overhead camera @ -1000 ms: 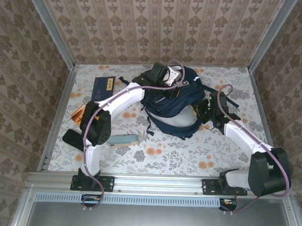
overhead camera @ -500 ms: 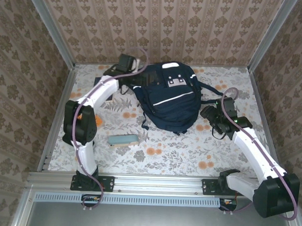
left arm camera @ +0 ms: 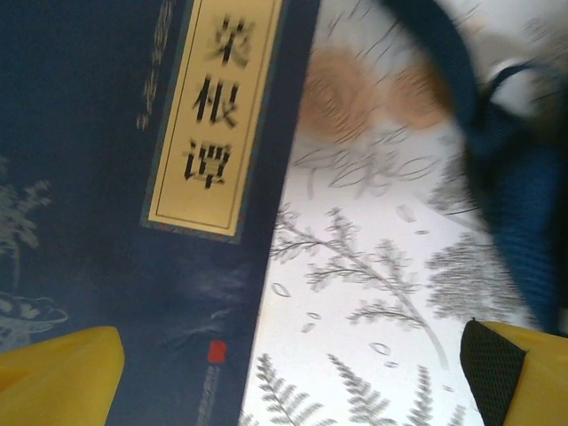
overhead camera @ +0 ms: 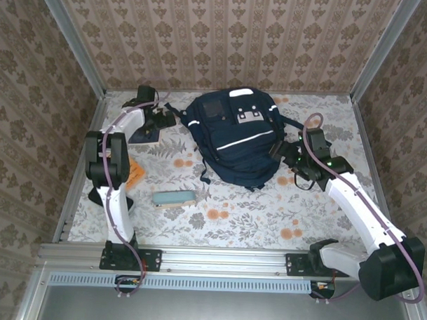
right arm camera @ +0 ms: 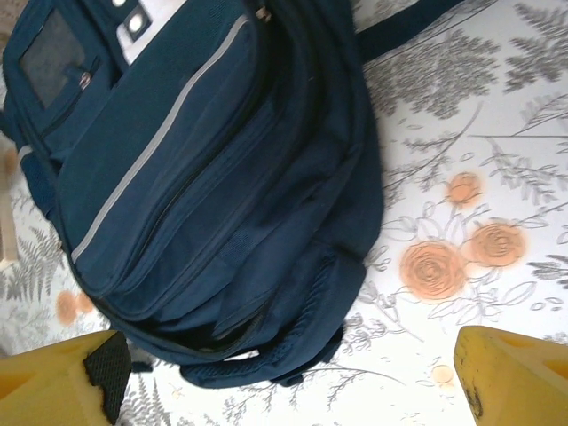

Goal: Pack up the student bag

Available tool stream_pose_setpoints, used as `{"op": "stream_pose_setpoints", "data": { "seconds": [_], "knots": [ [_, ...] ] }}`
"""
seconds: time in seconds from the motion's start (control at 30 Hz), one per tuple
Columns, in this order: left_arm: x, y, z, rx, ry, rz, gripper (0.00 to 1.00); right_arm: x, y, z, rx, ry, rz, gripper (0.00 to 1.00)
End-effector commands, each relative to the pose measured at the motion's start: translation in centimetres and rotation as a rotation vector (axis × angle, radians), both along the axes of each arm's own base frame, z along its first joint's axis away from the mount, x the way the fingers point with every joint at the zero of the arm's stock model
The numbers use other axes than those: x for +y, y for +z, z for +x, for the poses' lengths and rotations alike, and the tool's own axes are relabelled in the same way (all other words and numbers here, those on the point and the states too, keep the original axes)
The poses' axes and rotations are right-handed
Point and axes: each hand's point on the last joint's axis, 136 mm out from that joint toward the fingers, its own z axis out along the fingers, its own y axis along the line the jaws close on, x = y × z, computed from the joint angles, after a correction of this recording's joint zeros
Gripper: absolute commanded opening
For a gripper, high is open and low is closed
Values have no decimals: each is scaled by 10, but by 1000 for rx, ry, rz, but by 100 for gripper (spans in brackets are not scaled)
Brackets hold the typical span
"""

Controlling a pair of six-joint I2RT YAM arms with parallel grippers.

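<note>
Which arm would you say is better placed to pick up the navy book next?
Probably the left arm: its open jaws hang over the book's edge, while the right arm points at the bag.

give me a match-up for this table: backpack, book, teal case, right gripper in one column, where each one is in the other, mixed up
Things
1. backpack
2. book
3. teal case
4. right gripper

Places
a. far left of the table
b. open, at the backpack's right side
c. middle of the table, towards the back
d. near side, left of the middle, lying alone

Pairs: 1-c, 2-a, 3-d, 4-b
</note>
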Motion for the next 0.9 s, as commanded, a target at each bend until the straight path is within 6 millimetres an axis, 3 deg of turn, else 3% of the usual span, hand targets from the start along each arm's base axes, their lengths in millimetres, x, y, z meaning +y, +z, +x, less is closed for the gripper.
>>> {"op": "stream_pose_setpoints", "data": {
  "seconds": [0.0, 0.23, 0.37, 0.57, 0.7, 0.8, 0.87],
  "knots": [
    [-6, -8, -3, 52, -6, -39, 97, 17, 11, 7, -26, 53, 35, 96],
    [-32, -37, -39, 168, 38, -196, 90, 31, 14, 11, -33, 70, 64, 94],
    [-57, -37, -69, 212, 28, -243, 89, 37, 14, 11, -31, 81, 68, 93],
    [-98, -30, -134, 257, 34, -283, 89, 51, 7, 11, -11, 110, 52, 92],
    [-124, -27, -176, 285, -4, -311, 89, 73, 3, 14, -1, 161, 36, 90],
    [-133, -8, -186, 269, -42, -325, 88, 98, 1, 16, 5, 229, 1, 87],
    [-129, 11, -182, 222, -52, -326, 88, 115, -2, 18, 14, 272, -20, 82]
  ]
}}
